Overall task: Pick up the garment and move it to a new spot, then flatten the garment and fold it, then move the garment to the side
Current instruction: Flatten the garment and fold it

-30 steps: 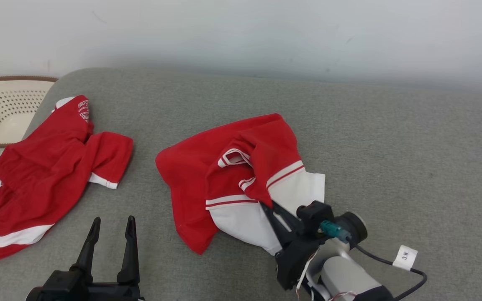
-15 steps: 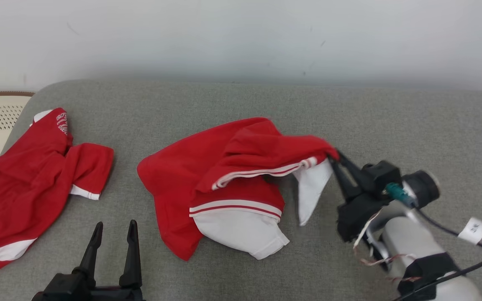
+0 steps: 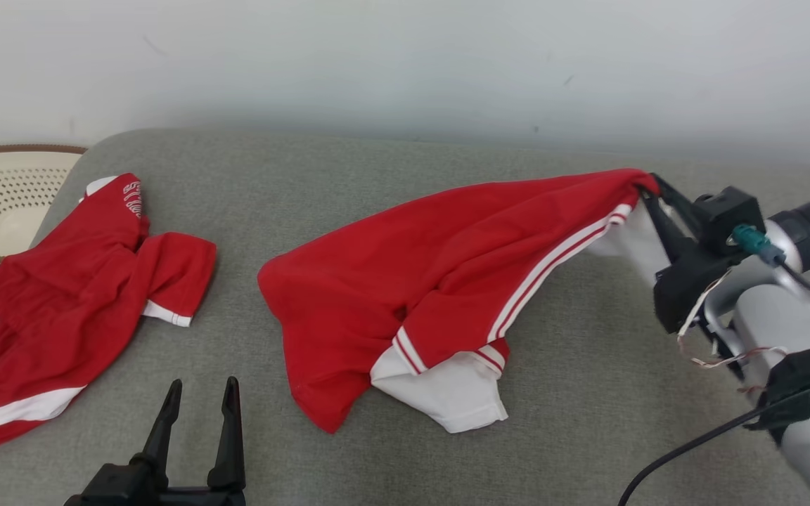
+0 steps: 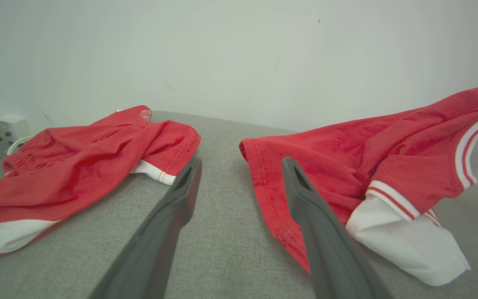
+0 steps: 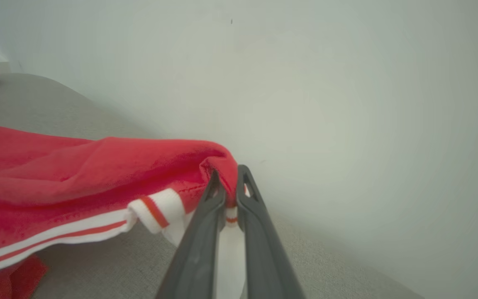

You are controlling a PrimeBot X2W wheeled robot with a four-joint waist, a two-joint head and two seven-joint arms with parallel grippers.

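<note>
Gripping the red garment [image 3: 447,267] by 1 corner, my right claw [image 3: 647,185] holds it raised; my left claw [image 3: 202,385] rests open.

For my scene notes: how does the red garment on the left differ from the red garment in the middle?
The left garment lies crumpled on the grey cushion; the middle garment is stretched out, one end lifted off it. The right gripper is shut on the middle garment; no gripper holds the left garment. Both are red with white trim.
</note>
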